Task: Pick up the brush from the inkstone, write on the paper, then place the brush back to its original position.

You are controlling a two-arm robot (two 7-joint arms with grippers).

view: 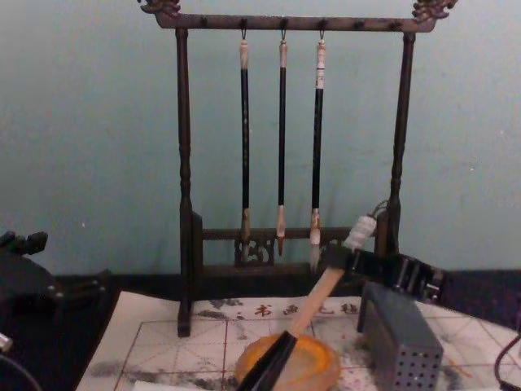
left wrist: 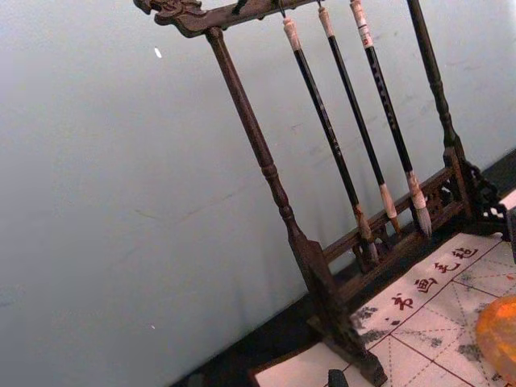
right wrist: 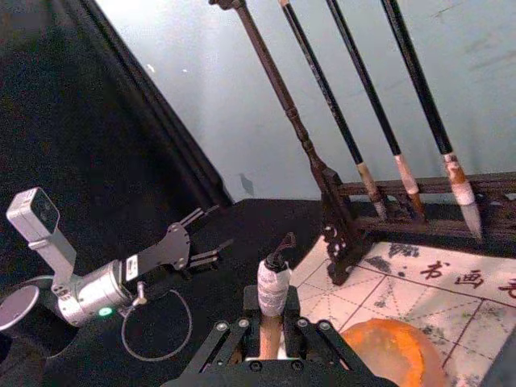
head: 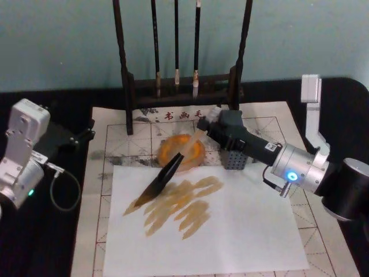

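Identify the right arm (head: 300,167) by its silver-grey cylindrical wrist, which carries a glowing blue ring light, a thin black cable underneath and a large black round joint behind it. A white bracket (head: 311,109) with a boxy head is mounted on this wrist. The right gripper (head: 203,126) is matt black with a white label strip; in the right wrist view, its linkage bars show small silver screws. The left arm (head: 20,173) is silver-grey with a green light and a white boxy module. A black cable loop (head: 63,190) hangs from it. The left gripper (head: 83,134) is black, with thin scissor-type linkages
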